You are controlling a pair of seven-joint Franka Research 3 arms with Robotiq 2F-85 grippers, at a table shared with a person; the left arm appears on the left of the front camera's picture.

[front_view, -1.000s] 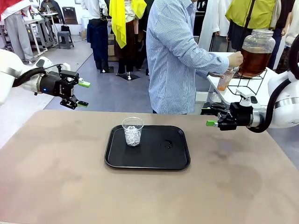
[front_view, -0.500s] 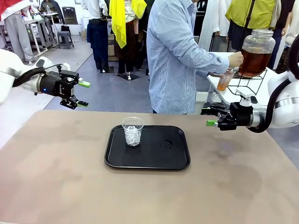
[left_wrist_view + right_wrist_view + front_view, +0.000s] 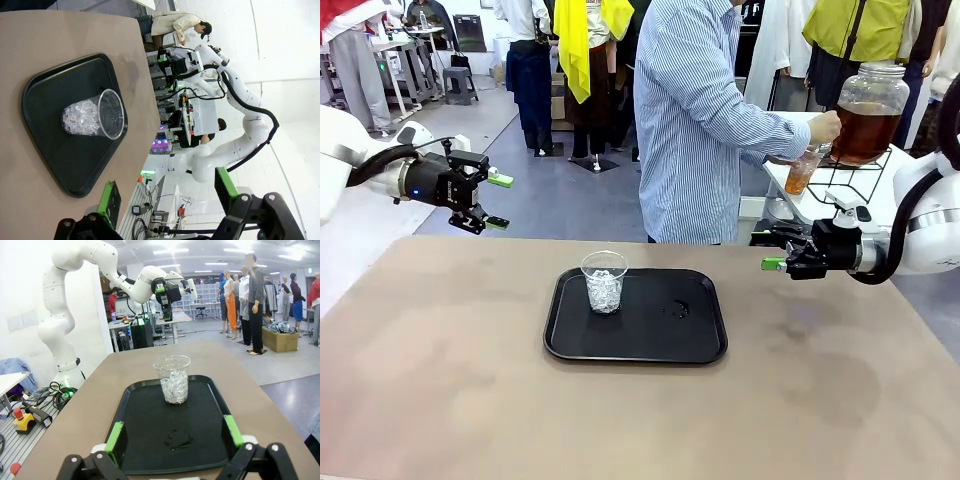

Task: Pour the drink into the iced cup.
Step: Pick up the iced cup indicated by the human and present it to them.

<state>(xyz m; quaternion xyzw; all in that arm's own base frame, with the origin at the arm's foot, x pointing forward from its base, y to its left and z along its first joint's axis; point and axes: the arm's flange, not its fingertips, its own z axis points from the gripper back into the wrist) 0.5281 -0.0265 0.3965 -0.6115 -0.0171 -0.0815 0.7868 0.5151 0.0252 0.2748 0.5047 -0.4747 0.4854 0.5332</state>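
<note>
Front view, counted: one tan counter (image 3: 440,380), one side counter (image 3: 782,188), one tray (image 3: 650,345), one iced cup (image 3: 604,282), one jar (image 3: 872,85), one small cup (image 3: 802,170), one wire stand (image 3: 855,185), two grippers, one person at the far edge.
Counter: flat and matte, with a faintly mottled tan-brown top.
Tray: black, rectangular, with rounded corners and a low raised rim. It is laid at the counter's middle, slightly nearer the far edge. One small dark mark (image 3: 676,310) is seen on its right half.
Iced cup: clear thin plastic, tapered, with a round rim. It is stood upright left of the tray's centre and is about half filled with clear ice lumps.
Location of the drink (image 3: 865,135): translucent amber-brown liquid is held in the large rounded glass jar. The jar is set on the black wire stand on the white side counter, beyond the far right corner. An orange-tinted portion is seen in the small clear cup, kept just beside the jar.
Person's hand (image 3: 825,127): raised against the jar's left side.
State of the left gripper (image 3: 498,201): black with green pads, jaws spread wide and empty, hung beyond the counter's far left corner.
State of the right gripper (image 3: 767,252): same build, jaws spread wide and empty, held over the far edge near the right corner.
Wrist views: tray and cup are framed between the parted fingers only in the right one.
</note>
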